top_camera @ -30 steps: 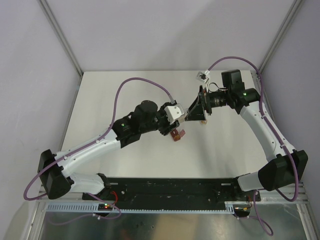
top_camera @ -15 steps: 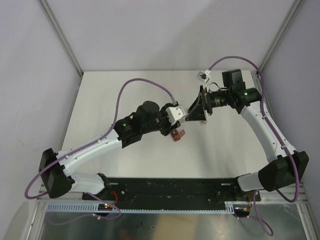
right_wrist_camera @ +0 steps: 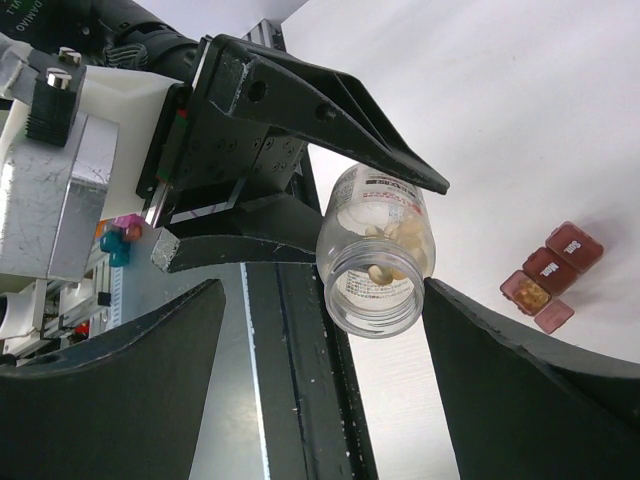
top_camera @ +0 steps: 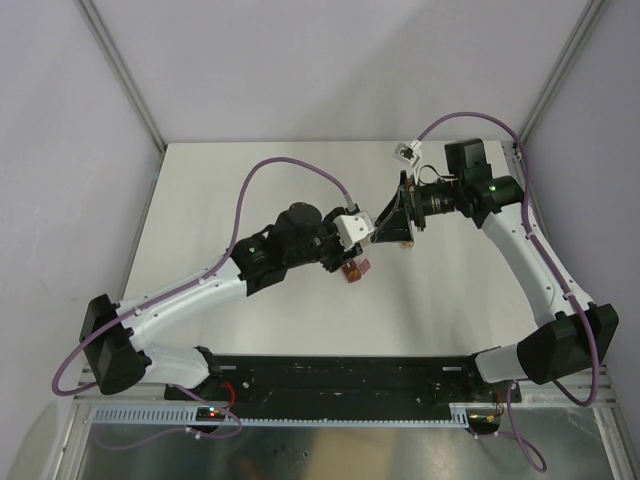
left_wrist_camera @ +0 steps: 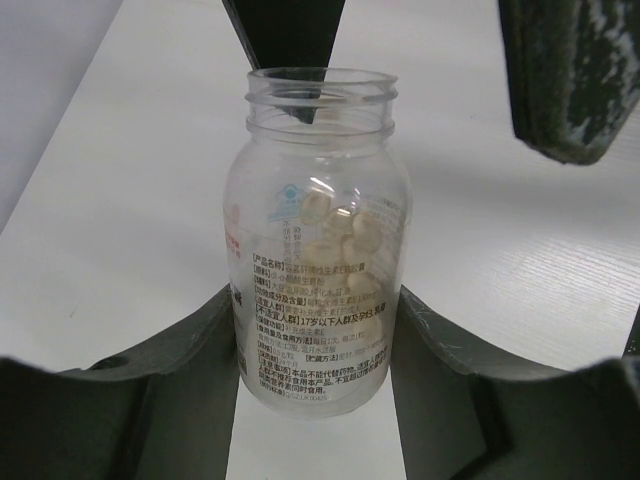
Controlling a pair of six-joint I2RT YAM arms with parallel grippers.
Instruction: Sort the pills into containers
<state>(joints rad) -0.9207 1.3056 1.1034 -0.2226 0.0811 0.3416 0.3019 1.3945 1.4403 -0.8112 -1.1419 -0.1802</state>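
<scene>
My left gripper (left_wrist_camera: 315, 345) is shut on a clear labelled bottle (left_wrist_camera: 318, 240) with its cap off and pale tablets inside, held above the table. In the right wrist view the bottle (right_wrist_camera: 378, 255) points its open mouth at the camera, between the wide-open fingers of my right gripper (right_wrist_camera: 322, 292), touching neither. The containers, a dark red strip (right_wrist_camera: 550, 270), lie on the table at the right; the nearest compartment holds yellowish-orange pills (right_wrist_camera: 528, 293). In the top view the strip (top_camera: 354, 268) lies just below my left gripper (top_camera: 352, 243), and my right gripper (top_camera: 385, 233) faces it.
The black rail (top_camera: 340, 375) with the arm bases runs along the near table edge. A purple cable (top_camera: 290, 165) loops over the left arm. The table (top_camera: 250, 190) is white, and grey walls stand at the back and sides.
The left arm has barely moved with the bottle. The right arm and the red strip have not moved.
</scene>
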